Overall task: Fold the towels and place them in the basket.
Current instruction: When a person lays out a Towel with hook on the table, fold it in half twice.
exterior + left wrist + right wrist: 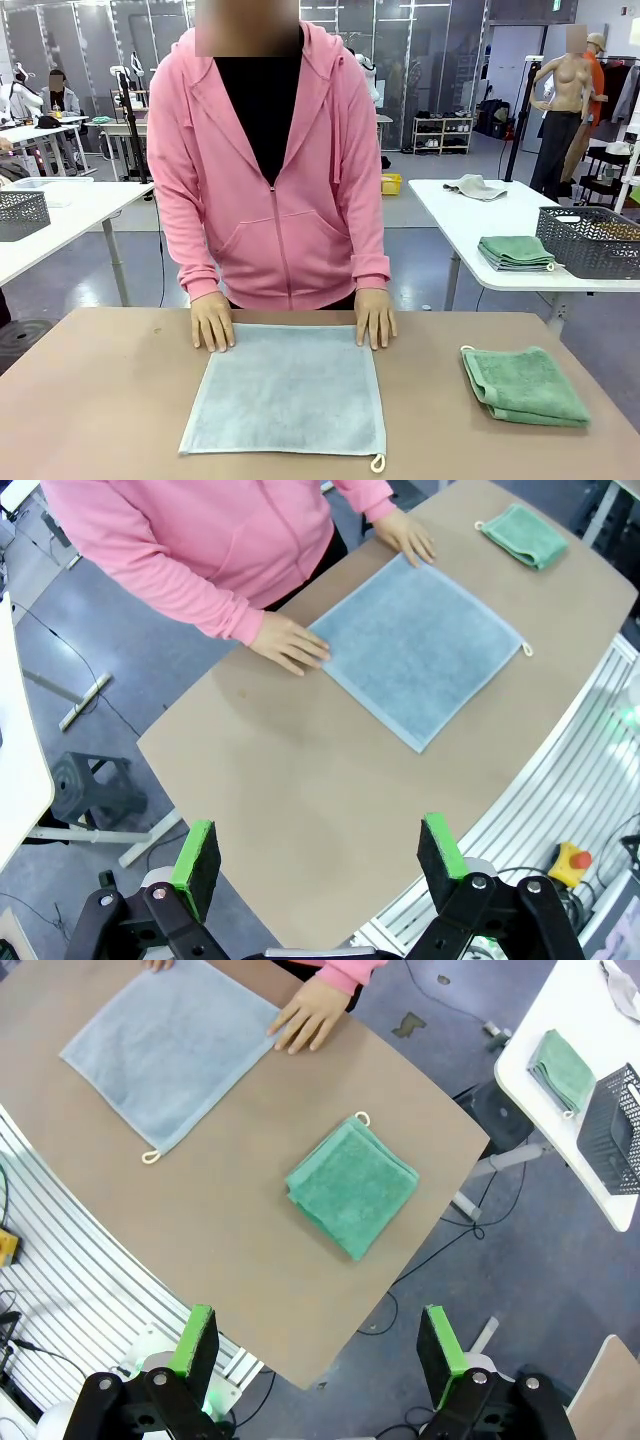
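Tan and matt, the flat-topped bench [100, 400] runs across the front view, with a workshop of white tables behind it. A person in a pink zip hoodie [270, 170] stands at its far side.

A pale grey-blue terry towel [290, 390] lies spread flat as one open square in the middle of the bench. A small white loop [377, 462] sticks out at its near corner on the robot's right. The person presses one hand [212, 322] on the towel's far corner at the robot's left and the other hand [375, 318] on the far corner at the robot's right, both palms down with the fingers on the cloth.

A mint green terry towel [525, 385] lies folded into a thick square on the robot's right part of the bench, well apart from the grey-blue one. Its white loop [467, 349] is at its far corner.

In the left wrist view the left jaws stand wide apart, green pads [197, 855] on either side of bare bench near its edge, holding nothing. In the right wrist view the right jaws are equally wide, green pads [195, 1340] above the bench's edge and the grey floor, holding nothing; the folded green towel lies beyond them.

On a white table [470, 215] behind at the right, a dark lattice basket [590, 240] stands beside another folded green towel [515, 252].
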You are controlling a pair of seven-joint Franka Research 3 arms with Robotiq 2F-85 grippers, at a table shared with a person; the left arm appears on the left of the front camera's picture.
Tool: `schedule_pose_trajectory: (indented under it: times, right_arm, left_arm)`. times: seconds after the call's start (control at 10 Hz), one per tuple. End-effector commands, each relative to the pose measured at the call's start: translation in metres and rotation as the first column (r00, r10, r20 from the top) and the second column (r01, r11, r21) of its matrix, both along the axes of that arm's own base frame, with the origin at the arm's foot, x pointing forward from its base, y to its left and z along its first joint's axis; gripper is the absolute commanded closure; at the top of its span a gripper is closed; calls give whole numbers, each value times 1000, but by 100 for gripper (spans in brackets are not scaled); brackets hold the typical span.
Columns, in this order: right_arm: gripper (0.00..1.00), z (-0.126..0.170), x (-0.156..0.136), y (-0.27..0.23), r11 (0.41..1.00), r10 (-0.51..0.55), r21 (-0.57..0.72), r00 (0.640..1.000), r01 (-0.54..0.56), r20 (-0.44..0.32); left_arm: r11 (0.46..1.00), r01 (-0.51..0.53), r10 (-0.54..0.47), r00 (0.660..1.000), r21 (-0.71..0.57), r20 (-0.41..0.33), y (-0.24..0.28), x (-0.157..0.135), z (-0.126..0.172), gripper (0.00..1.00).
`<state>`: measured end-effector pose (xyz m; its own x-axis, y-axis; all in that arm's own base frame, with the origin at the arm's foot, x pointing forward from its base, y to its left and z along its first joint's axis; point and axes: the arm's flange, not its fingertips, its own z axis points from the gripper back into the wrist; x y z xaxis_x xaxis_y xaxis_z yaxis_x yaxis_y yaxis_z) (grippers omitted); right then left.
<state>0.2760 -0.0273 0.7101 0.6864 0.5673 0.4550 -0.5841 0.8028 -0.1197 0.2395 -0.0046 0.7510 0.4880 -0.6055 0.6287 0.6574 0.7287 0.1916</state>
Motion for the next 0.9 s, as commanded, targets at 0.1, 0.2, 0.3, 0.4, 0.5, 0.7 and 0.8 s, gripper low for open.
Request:
schedule_pose_trajectory:
  times: [0.1, 0.2, 0.3, 0.4, 0.5, 0.7, 0.8]
  right_arm:
    - [0, 0, 0, -1, 1000, -15, -5, 1000, 15, -10]
    - [0, 0, 0, -1, 1000, -15, -5, 1000, 15, -10]
    - [0, 0, 0, -1, 1000, -15, -5, 1000, 15, -10]
    - [0, 0, 0, -1, 1000, -15, -5, 1000, 15, -10]
    - [0, 0, 0, -1, 1000, -15, -5, 1000, 15, -10]
    - [0, 0, 0, -1, 1000, -15, -5, 1000, 15, -10]
    - [0, 0, 0, -1, 1000, -15, -5, 1000, 15, -10]
  left_arm:
    - [1000, 13, -13, 1000, 16, 2, 1, 1, 0, 0]
    - [1000, 13, -13, 1000, 16, 2, 1, 1, 0, 0]
    - [1000, 13, -13, 1000, 16, 2, 1, 1, 0, 0]
    - [1000, 13, -13, 1000, 16, 2, 1, 1, 0, 0]
    - [1000, 13, -13, 1000, 16, 2, 1, 1, 0, 0]
    - [1000, 13, -13, 1000, 16, 2, 1, 1, 0, 0]
    - [1000, 13, -13, 1000, 16, 2, 1, 1, 0, 0]
